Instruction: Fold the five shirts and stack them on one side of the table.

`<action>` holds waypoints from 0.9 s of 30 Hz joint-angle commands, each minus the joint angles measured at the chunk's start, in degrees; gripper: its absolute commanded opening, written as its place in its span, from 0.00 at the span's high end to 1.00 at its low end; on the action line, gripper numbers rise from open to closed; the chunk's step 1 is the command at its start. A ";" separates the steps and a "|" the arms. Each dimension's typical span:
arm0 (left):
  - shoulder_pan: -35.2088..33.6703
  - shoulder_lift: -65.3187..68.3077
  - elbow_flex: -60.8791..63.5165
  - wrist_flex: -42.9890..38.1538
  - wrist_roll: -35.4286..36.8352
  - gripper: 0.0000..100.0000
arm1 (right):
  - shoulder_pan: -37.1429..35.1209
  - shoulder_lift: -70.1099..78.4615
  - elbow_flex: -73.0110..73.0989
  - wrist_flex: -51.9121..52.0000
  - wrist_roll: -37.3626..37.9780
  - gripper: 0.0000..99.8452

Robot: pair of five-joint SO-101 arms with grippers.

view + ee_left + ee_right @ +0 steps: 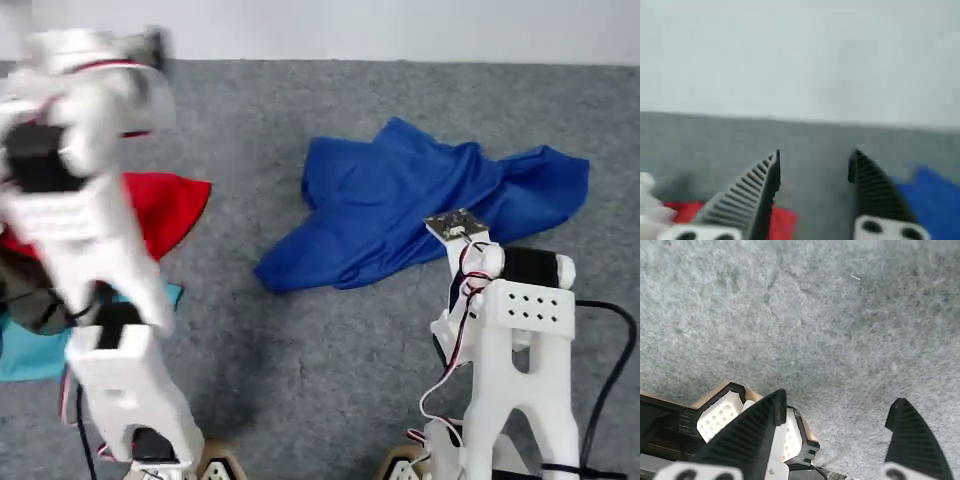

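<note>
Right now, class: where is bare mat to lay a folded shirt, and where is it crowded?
Bare mat runs between the red shirt and the blue shirt, widening toward the near edge between the left arm and the right arm. Crowded: the left side, where red shirt, teal shirt and dark cloth bunch.

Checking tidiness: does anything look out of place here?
The blue cloth shirt lies crumpled, unfolded, in the middle of the grey felt table. At its left side, a red cloth shirt and a teal one look loosely heaped, not squarely stacked.
</note>
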 commanded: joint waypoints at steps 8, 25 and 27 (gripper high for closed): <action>23.38 -2.11 52.35 -3.60 4.84 0.80 | -0.13 -0.57 -0.26 1.80 0.62 0.67; 24.35 5.80 75.38 -17.32 4.48 0.91 | -0.40 -0.22 -0.26 1.71 0.62 0.67; 24.35 8.44 75.38 -16.18 4.48 0.98 | -0.40 -0.22 -0.26 1.71 0.62 0.67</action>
